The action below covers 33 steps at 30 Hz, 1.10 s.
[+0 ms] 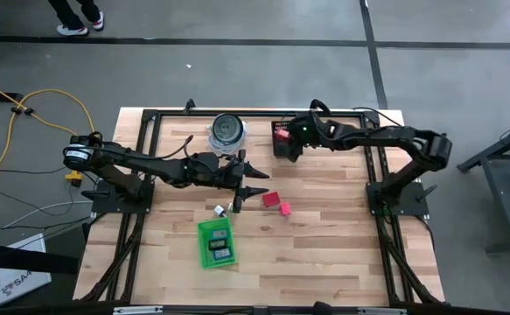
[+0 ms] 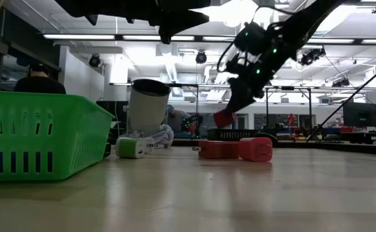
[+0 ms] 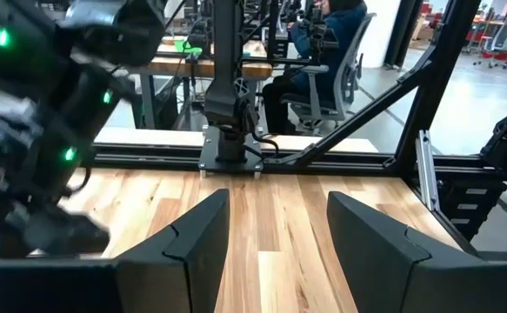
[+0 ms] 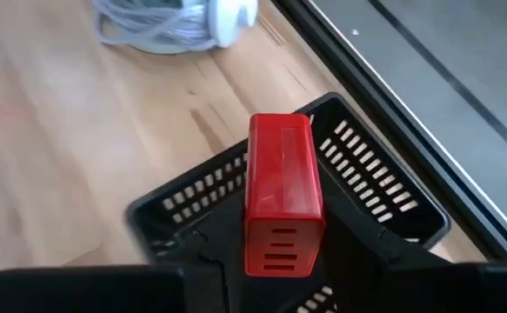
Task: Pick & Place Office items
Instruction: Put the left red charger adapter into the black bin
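Above the black basket (image 4: 383,209), right tool (image 4: 285,252) grips 1 red block (image 4: 283,187).

Wooden table (image 1: 324,254) bears green tray (image 1: 216,244), red blocks (image 1: 276,203), black basket (image 1: 282,140), perhaps a charger (image 2: 131,147)

Left arm stretched from left edge of high view toward middle. Left gripper (image 1: 253,182) sat at centre, fingers (image 3: 196,235) spread partly apart. Right arm reached from right side toward upper middle. Right gripper (image 1: 286,143) pointed down, fingers squeezed around red block (image 4: 283,193).
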Each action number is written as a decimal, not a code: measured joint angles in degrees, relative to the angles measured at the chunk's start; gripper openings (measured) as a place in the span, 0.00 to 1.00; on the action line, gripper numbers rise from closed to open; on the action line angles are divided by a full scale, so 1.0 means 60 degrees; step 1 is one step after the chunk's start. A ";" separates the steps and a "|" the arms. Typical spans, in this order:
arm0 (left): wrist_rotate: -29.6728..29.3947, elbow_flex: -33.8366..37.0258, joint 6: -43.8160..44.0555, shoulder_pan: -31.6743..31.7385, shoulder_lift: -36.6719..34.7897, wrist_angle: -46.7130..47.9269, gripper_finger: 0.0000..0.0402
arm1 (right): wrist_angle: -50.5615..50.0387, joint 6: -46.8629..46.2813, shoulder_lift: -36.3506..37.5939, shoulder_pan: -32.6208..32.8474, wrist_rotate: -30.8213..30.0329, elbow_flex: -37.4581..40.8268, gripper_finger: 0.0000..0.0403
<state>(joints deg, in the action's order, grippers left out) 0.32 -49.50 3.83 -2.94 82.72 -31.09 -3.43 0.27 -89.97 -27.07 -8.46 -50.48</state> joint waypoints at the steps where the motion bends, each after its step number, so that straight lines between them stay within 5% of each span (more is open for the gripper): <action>1: 0.0003 0.0000 0.0000 0.0000 0.0000 0.0000 0.47 | 0.0128 -0.0005 -0.0176 0.0000 -0.0219 0.0000 0.28; 7: 0.0003 0.0000 -0.0003 0.0000 0.0002 -0.0004 0.47 | 0.0881 -0.0404 -0.0906 0.0003 -0.1180 0.0000 0.28; 33: 0.0003 0.0000 -0.0003 0.0004 0.0007 -0.0036 0.47 | 0.1217 -0.1371 -0.1181 -0.0294 -0.1062 0.0000 0.28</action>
<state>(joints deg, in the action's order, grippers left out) 0.34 -49.50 3.81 -2.92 82.76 -31.31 3.87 -7.95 -97.06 -28.83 -14.83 -50.48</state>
